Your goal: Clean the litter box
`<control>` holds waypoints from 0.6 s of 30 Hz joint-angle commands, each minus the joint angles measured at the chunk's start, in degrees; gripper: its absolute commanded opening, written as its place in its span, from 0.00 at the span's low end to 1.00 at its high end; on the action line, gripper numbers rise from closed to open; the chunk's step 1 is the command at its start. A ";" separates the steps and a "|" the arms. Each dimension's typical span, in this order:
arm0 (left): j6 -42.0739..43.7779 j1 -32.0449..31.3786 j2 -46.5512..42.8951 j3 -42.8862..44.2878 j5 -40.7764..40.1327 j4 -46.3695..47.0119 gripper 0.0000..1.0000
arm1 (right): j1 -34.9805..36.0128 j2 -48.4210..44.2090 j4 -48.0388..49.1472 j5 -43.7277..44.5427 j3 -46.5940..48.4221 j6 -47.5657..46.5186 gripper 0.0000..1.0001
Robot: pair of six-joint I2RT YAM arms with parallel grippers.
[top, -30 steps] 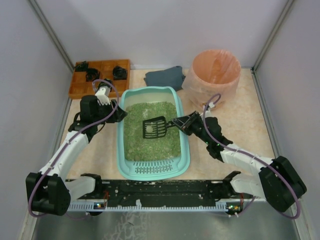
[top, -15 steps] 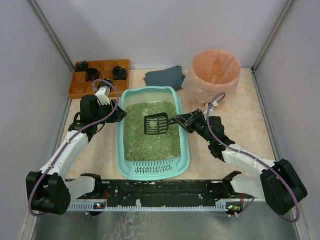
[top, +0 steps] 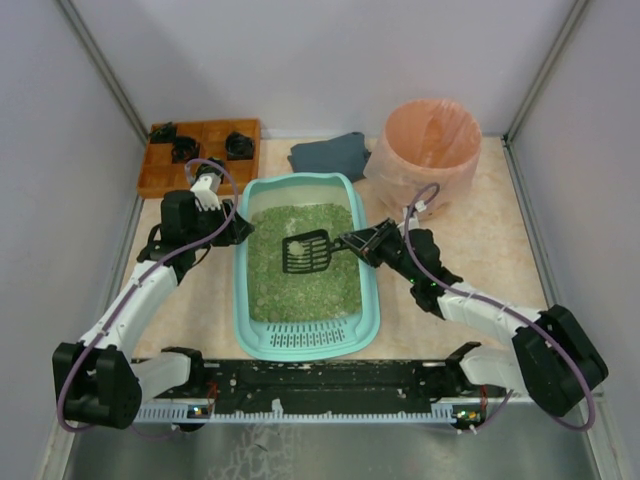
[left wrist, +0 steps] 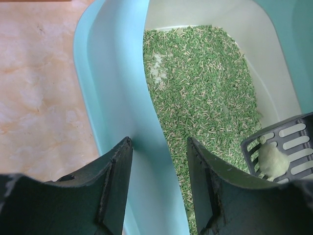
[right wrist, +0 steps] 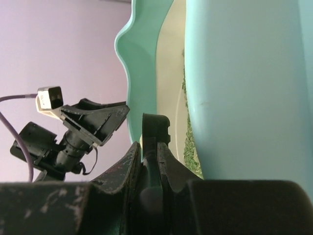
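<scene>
Scoop handle [right wrist: 155,128] mostly within right pincer [right wrist: 149,155]

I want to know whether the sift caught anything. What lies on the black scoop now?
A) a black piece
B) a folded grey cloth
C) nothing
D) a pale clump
D: a pale clump rests on the slotted scoop, which the right gripper holds over the litter box.

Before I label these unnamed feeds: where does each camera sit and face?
Top: above, behind the arms, looking down on box and scoop; both arms show.
Left wrist: on left arm, facing down left pincer clasping the box's wall.
Right wrist: on right arm, facing left past the box; right pincer holding scoop.
Top and left wrist share the scoop.
</scene>
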 commanded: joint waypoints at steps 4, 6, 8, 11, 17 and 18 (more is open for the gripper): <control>0.03 0.20 0.38 0.37 0.17 0.66 0.54 | -0.01 -4.05 -3.33 2.73 6.90 -3.77 0.00; 0.10 0.20 0.93 0.88 0.10 0.30 0.54 | -0.36 -4.38 -4.20 2.86 8.24 -4.21 0.00; 0.02 0.20 0.92 1.12 -0.04 -0.10 0.54 | -1.11 -4.76 -4.63 2.66 9.44 -4.24 0.00; 0.15 0.20 0.43 0.54 -0.28 0.10 0.54 | -2.39 -5.29 -6.28 2.70 11.96 -4.60 0.00; 0.20 0.20 0.41 0.64 -0.37 0.05 0.54 | -8.90 -5.86 -11.12 0.62 20.04 -7.33 0.00; 0.21 0.20 0.40 0.67 -0.30 0.04 0.54 | -10.53 -5.96 -11.95 0.11 21.36 -7.29 0.00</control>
